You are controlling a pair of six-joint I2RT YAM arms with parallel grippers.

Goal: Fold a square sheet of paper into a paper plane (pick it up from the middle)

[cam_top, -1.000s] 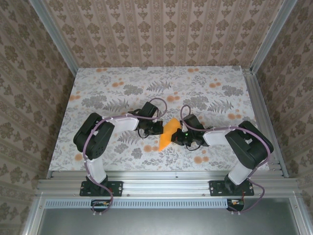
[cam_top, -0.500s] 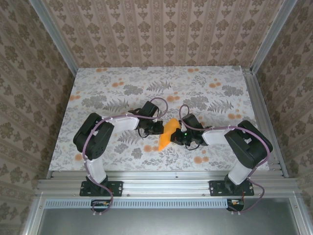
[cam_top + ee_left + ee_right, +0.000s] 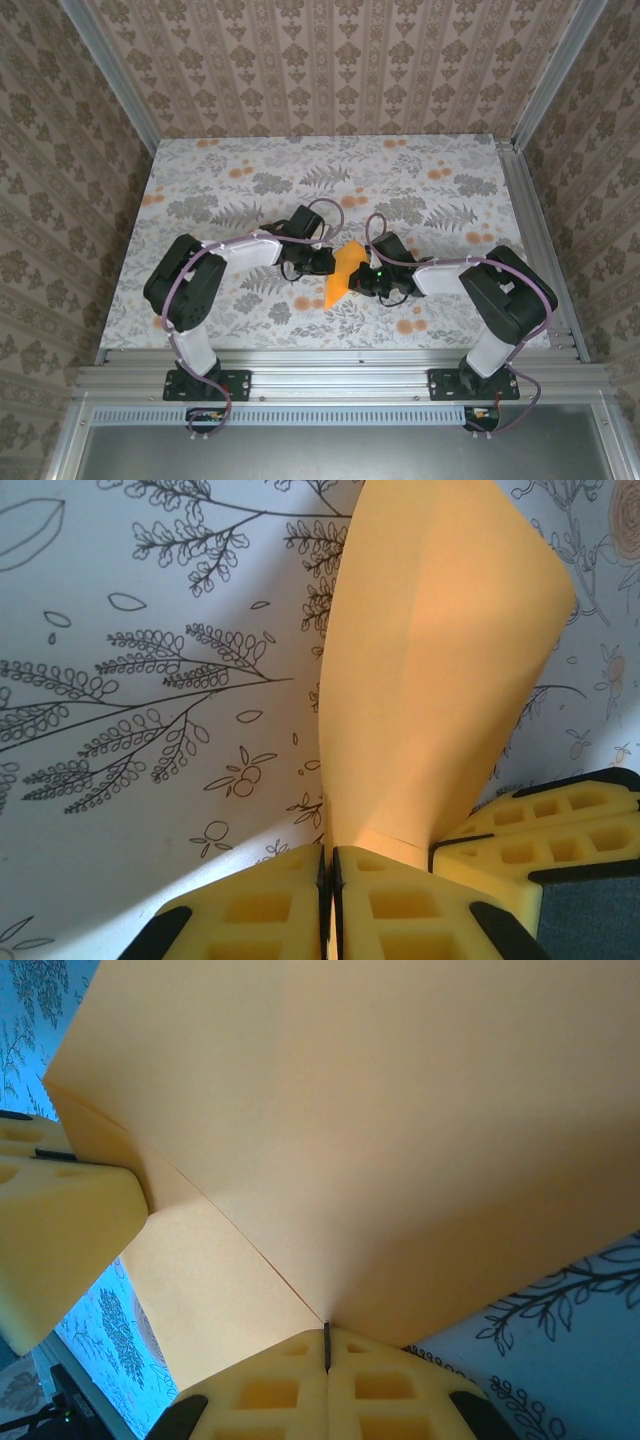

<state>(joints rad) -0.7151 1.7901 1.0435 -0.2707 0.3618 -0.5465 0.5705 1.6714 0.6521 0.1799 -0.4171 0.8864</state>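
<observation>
Left claw (image 3: 328, 862) and right claw (image 3: 326, 1342) are both pinched shut, tips nearly touching.

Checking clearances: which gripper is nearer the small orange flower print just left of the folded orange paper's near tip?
Left. The left gripper sits just beyond the small orange flower print, left of the folded orange paper; the right gripper lies across that paper, on its right.

Near tabletop (image 3: 300, 160) centre, slightly toward 6 o'clock: square sheet of paper (image 3: 345, 272), long axis running 1 to 7 o'clock. At its 9 o'clock edge, touching: left claw (image 3: 326, 262). At its 3 o'clock edge, touching: right claw (image 3: 364, 282). Sheet between both claws, pinched only at its right side. Left wrist view: sheet at 12 o'clock above own tips, right claw just beside at 4 o'clock.
</observation>
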